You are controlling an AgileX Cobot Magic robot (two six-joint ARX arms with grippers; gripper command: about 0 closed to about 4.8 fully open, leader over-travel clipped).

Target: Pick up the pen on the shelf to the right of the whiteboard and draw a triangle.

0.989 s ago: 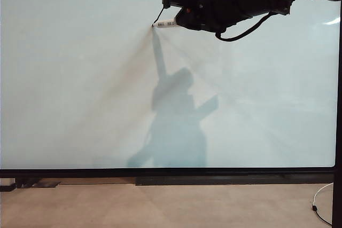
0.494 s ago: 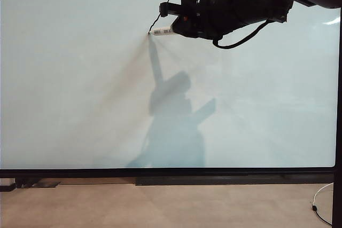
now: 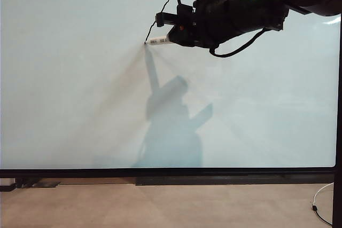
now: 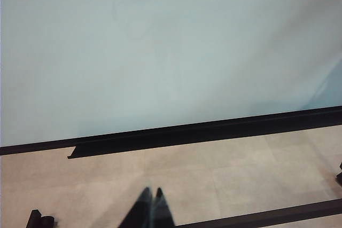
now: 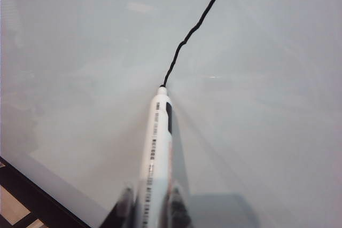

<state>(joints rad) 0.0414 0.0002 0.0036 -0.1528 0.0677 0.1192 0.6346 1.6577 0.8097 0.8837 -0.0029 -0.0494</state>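
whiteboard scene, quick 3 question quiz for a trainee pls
1. True or false: the right gripper is shut on the pen.
2. What has been drawn on the whiteboard so far? A) a full triangle B) one short black line C) nothing
3. Where is the left gripper?

Key:
1. True; the pen tip sits at the end of the line on the board.
2. B
3. Low down, shut, over the floor in front of the board's bottom frame, holding nothing.
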